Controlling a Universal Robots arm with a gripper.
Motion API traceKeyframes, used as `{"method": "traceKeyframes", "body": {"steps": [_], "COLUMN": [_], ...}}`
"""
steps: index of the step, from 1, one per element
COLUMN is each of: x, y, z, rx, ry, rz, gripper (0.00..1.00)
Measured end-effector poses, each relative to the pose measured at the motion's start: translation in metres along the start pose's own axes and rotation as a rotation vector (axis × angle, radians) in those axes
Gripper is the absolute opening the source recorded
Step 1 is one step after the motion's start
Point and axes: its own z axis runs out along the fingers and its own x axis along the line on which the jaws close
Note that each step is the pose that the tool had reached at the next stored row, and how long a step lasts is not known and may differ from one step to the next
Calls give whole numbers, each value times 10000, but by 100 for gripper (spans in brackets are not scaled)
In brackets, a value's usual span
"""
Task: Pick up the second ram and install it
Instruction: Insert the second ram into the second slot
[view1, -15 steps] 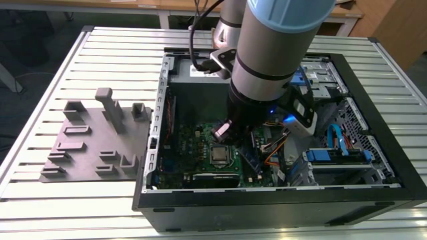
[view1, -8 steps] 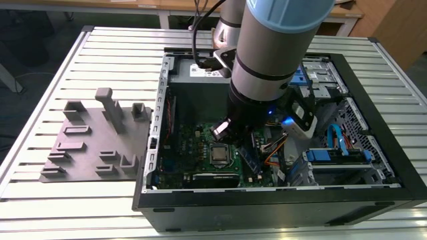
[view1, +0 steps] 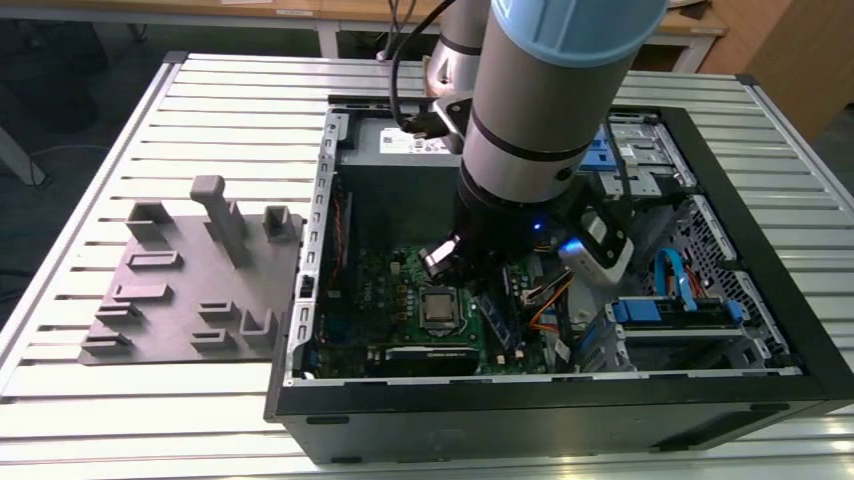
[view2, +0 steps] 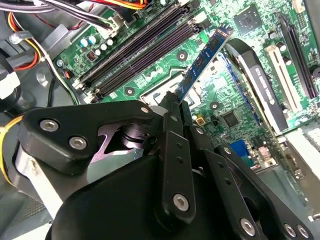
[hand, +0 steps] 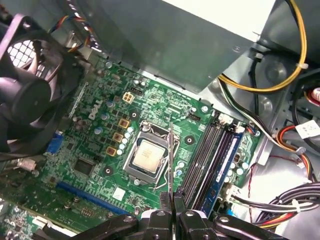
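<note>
Pinching the ram (view2: 202, 60) by one end, the black fingers (view2: 172, 130) press against its two flat faces in the second wrist view. The rest of the blue-green stick juts out past their tips over a green motherboard (view2: 150, 75).

In the first wrist view the ram (hand: 170, 160) appears edge-on, a thin line running out from between the fingers (hand: 164, 201). It crosses the edge of the socket (hand: 146, 156) on the side nearer the slots (hand: 207, 155). It runs roughly parallel to those long dark slots without sitting in any of them. In the second wrist view, too, the stick hangs apart from the slots (view2: 140, 47), with a strip of green board showing between.

Beyond the socket, a black fan (hand: 30, 95) sits at one edge of the motherboard (hand: 90, 145). A grey power supply (hand: 185, 35) stands along another edge, and yellow, black and red cables (hand: 280, 82) loop past the slots.

In the exterior view the arm (view1: 534, 120) reaches down into an open black case (view1: 534, 420) lying on its side. The arm's lower end is to the right of the socket (view1: 441, 310), near the memory slots. To the exterior view's left of the case, a grey block (view1: 187, 290) with upright posts lies on the slatted white worktop (view1: 160, 110), just beside the case wall.
</note>
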Motion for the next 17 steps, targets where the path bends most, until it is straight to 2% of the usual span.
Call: {"method": "traceKeyframes", "body": {"steps": [17], "x": [0], "y": [0], "z": [6], "rx": [30], "ry": [-53], "rz": [819], "gripper": [14]}}
